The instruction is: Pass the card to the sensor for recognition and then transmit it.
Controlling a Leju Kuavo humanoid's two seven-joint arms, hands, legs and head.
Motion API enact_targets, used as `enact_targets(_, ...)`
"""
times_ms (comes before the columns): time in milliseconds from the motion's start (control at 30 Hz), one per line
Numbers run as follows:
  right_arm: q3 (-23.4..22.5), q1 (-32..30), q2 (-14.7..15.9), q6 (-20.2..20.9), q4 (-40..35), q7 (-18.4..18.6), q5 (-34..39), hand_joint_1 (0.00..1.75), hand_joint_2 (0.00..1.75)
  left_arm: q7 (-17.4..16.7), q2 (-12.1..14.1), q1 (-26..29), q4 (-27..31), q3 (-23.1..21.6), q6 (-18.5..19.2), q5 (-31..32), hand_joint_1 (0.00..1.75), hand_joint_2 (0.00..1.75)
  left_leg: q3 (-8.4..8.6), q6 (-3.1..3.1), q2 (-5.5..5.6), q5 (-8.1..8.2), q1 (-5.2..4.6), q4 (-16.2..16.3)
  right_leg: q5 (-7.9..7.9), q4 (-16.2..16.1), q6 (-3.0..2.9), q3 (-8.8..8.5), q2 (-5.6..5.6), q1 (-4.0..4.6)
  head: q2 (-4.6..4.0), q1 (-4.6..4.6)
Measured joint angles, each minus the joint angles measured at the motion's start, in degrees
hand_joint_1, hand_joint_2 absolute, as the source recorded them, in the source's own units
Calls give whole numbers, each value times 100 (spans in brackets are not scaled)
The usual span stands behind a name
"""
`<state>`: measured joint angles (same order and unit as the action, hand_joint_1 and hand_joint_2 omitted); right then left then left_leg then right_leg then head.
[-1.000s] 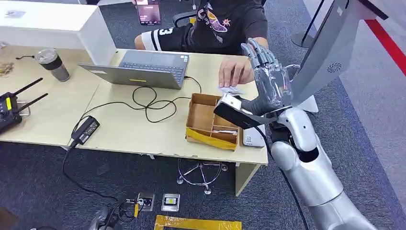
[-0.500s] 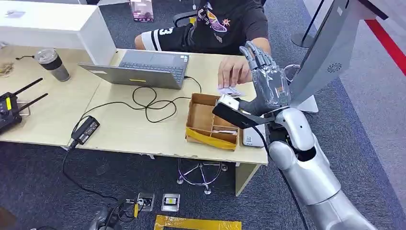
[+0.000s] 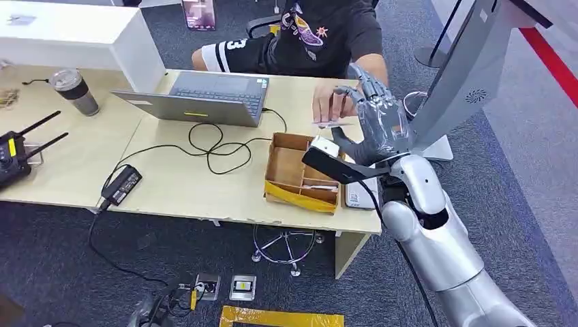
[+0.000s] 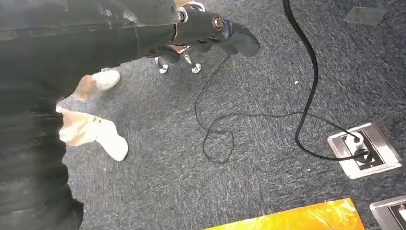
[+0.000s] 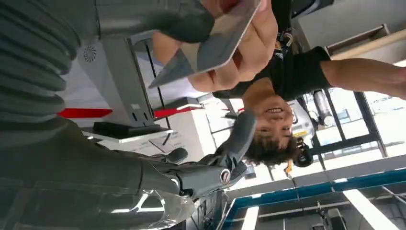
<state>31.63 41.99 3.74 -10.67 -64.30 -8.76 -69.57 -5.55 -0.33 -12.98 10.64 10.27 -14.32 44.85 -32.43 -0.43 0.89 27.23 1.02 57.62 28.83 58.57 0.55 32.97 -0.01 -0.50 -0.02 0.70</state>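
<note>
One card (image 3: 332, 123) lies flat between person's hand (image 3: 332, 104) and right robot hand (image 3: 377, 121).

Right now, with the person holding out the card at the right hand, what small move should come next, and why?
Probably close the right hand on the card. The person's hand holds the card at the robot's thumb, and the right wrist view shows the thumb at its edge while the other fingers are apart, so the grip looks incomplete.

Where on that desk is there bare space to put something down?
Bare desk lies between the power brick and the cardboard box, below the looped cable. It is crowded at the far right, where the right hand, the person's hand and card meet.
</note>
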Motion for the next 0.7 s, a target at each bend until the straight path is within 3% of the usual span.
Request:
enact_targets(67,0,-5,2,9,2,11,0,99,175,0,0,0,0,0,2,24,0,175,0,0,0,0,0,0,0,0,0,0,0,0,0,-2)
enact_targets(200,0,-13,9,50,0,35,-2,150,175,0,0,0,0,0,4,37,0,175,0,0,-1,0,0,0,0,0,0,1,1,0,0,0)
enact_targets(267,0,-21,9,57,0,37,-2,161,175,0,0,0,0,0,7,37,0,175,0,0,-1,0,0,0,0,0,0,1,1,0,2,-2)
enact_targets(700,0,-21,9,109,0,-15,2,161,175,0,0,2,0,0,24,41,0,175,0,0,-1,0,0,0,0,0,0,0,1,0,0,-2)
